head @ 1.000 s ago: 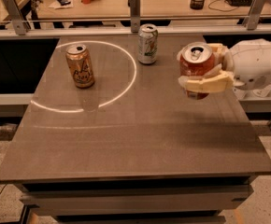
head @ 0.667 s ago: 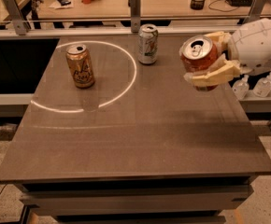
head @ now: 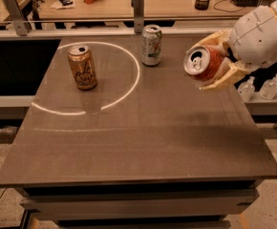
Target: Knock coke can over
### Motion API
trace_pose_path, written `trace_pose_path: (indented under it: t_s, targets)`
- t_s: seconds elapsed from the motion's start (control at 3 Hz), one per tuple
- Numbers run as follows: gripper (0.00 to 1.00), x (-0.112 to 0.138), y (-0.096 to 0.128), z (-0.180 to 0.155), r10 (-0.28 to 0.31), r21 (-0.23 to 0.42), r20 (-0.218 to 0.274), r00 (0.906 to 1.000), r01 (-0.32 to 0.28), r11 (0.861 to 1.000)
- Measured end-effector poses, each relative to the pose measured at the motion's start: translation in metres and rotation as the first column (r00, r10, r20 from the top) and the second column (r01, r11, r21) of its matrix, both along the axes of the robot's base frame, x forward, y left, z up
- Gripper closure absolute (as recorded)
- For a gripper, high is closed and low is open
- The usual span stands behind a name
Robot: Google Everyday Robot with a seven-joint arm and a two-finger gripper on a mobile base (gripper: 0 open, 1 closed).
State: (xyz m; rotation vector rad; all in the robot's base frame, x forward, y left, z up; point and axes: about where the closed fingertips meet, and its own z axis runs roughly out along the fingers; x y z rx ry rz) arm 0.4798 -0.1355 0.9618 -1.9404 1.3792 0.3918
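One worry: my tool point(head: 211, 63) is pinching the coke can point(head: 199, 62), tipped in the air right of the white-and-green can point(head: 151, 44). Dropped from here, it could roll off the worktop point(head: 143, 137).

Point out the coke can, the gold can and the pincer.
coke can point(head: 212, 65), camera view, red wall behind its silver top.
gold can point(head: 83, 69), camera view, middle of its side.
pincer point(head: 201, 64), camera view at right, midway between its fingertips, shut on the coke can.
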Motion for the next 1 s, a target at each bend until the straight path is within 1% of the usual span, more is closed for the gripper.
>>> trace_pose_path:
  t_s: [0.33, 0.67, 1.0]
  targets:
    - [1.0, -0.001, -0.003, -0.013, 0.042, -0.149, 0.039, 0.9983, -0.036, 0.988]
    - [1.0, -0.003, -0.004, -0.028, 0.09, -0.276, 0.045, 0.9949, -0.075, 0.958]
    - [1.0, -0.011, 0.002, -0.043, 0.126, -0.349, 0.013, 0.992, -0.113, 0.93]
